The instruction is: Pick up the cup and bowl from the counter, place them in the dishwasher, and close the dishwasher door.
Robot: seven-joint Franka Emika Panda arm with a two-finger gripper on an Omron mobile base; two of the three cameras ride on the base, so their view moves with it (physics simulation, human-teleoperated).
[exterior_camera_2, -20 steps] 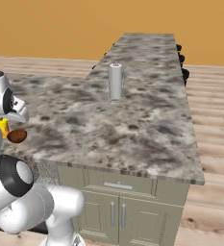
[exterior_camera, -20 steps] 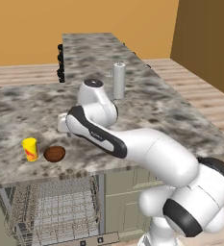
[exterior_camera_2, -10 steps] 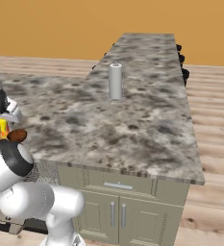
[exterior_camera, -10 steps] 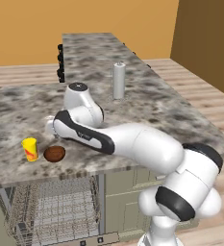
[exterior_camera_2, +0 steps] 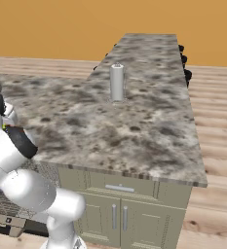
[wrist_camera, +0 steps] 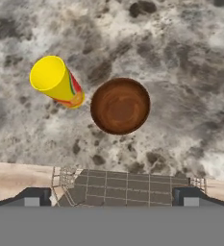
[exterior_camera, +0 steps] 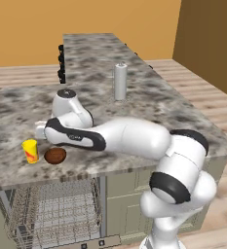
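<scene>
Tall grey capped cylinder (exterior_camera: 120, 81) standing upright, wooden plank floor (exterior_camera_2: 217, 116), orange wall (exterior_camera: 37, 19)

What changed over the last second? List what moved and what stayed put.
The arm swung lower and leftward over the counter, bringing the hand toward the cup and bowl; in the hand view both now lie just ahead of its open fingers. Nothing was grasped or released. The cup, bowl, grey cylinder and open dishwasher stayed as they were.
</scene>
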